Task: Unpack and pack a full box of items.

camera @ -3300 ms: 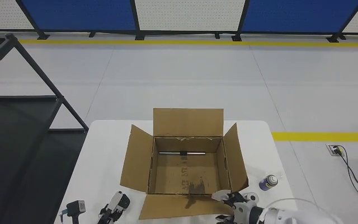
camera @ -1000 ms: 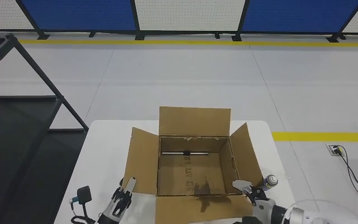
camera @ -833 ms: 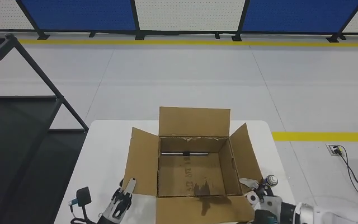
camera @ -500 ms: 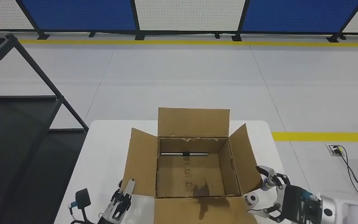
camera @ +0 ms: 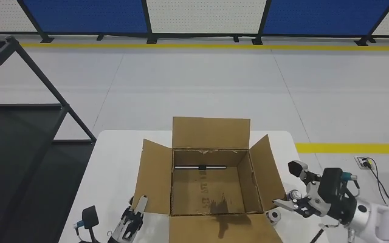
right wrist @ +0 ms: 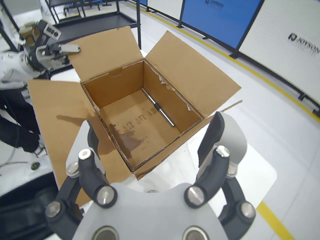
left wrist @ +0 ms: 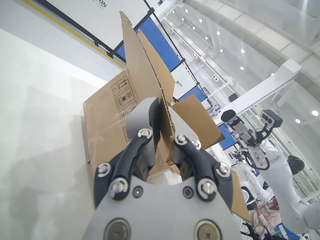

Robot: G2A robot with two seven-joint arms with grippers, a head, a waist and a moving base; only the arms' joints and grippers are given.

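The open cardboard box [camera: 209, 130] stands mid-table with all flaps spread. A metal rod [camera: 199, 165] with a black middle lies along its far inner wall; the same rod [right wrist: 158, 107] shows beside a dark stain on the floor. My left gripper [camera: 138, 208] is at the near corner of the left flap [camera: 155, 176]. In the left wrist view that gripper [left wrist: 163, 118] is shut on the flap's edge [left wrist: 140, 58]. My right gripper [camera: 290, 185] hovers open just right of the box, and the right gripper [right wrist: 155, 128] holds nothing.
A small white round object [camera: 271, 217] lies by the box's near right corner. The left gripper [right wrist: 71, 49] pinches the flap corner across the box. The white table [camera: 112, 170] has bare room left of the box. A dark rack [camera: 36, 115] stands off the left side.
The box shifted slightly right early on. My right gripper swung from the box's near right corner out to the right and the small bottle still shows between its open fingers. The left gripper stays on the flap.
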